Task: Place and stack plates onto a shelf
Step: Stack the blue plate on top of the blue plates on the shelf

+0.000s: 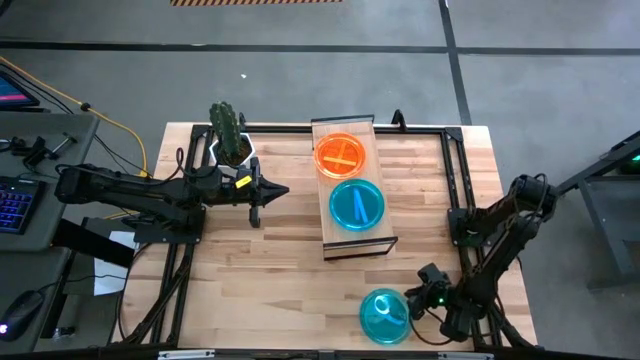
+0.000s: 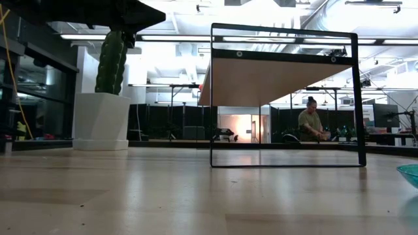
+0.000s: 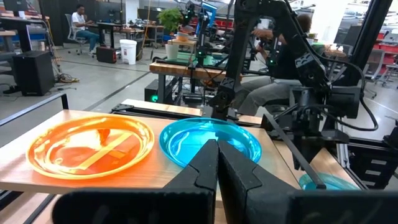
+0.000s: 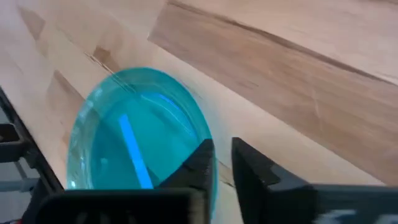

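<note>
The shelf (image 1: 352, 238) stands mid-table; in the low view I see its plank's underside (image 2: 274, 81). On it lie an orange plate (image 1: 340, 155) (image 3: 90, 146) at the far end and a teal plate (image 1: 357, 204) (image 3: 208, 140) nearer. A third teal plate (image 1: 385, 315) (image 4: 134, 143) (image 2: 409, 173) is near the table's near edge. My right gripper (image 1: 413, 302) (image 4: 222, 163) is at this plate's right rim, slightly open. My left gripper (image 1: 278, 190) (image 3: 217, 154) hovers shut, left of the shelf, pointing at it. My right gripper straddles the third teal plate at its right rim (image 4: 210, 144), one finger (image 4: 198, 167) over the plate's inside and the other (image 4: 252, 169) outside it. The fingers come slanting down from the table's right. Whether the plate is lifted off the table, I cannot tell.
A white hexagonal cactus pot (image 1: 232, 150) (image 2: 101, 121) stands at the table's far left, just behind my left arm. Dark frame rails (image 1: 455, 170) run along the table's sides. People sit at benches in the room beyond (image 2: 312, 121).
</note>
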Controlling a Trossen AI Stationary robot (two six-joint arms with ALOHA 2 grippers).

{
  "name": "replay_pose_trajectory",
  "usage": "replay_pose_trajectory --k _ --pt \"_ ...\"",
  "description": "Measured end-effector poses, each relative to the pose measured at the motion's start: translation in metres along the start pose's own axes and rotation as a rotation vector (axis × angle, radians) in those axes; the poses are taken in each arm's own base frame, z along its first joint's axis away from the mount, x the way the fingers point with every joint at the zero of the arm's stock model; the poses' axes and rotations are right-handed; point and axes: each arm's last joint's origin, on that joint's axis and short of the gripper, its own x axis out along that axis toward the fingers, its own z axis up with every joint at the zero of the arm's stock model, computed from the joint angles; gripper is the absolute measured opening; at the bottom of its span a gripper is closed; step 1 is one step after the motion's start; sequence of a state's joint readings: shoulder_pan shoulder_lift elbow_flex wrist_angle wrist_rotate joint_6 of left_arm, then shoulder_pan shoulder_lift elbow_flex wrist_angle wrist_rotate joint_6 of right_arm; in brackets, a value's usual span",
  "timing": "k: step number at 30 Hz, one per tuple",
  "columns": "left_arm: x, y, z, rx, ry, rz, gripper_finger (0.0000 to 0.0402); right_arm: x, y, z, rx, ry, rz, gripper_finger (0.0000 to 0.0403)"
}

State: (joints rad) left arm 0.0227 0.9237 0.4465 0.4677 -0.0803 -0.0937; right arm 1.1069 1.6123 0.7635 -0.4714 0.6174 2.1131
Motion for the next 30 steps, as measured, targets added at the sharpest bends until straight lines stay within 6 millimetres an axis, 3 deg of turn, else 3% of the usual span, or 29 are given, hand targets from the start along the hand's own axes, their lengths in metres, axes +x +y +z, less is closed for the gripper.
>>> replay_pose_trajectory --k 7,12,22,30 --pt "0.000 0.000 0.000 0.000 0.000 0.000 0.0000 0.002 -0.001 0.001 -0.029 -0.039 0.004 0.0148" --pt "0.000 0.000 0.000 0.000 0.000 0.000 0.0000 0.017 0.000 -0.006 -0.050 -0.061 0.022 0.0183" --pt "0.000 0.000 0.000 0.000 -0.001 0.000 0.0000 0.038 -0.001 -0.021 -0.167 -0.152 0.096 0.0169" --pt "0.000 0.000 0.000 0.000 -0.001 0.000 0.0000 0.050 -0.005 -0.028 -0.251 -0.217 0.104 0.0106"
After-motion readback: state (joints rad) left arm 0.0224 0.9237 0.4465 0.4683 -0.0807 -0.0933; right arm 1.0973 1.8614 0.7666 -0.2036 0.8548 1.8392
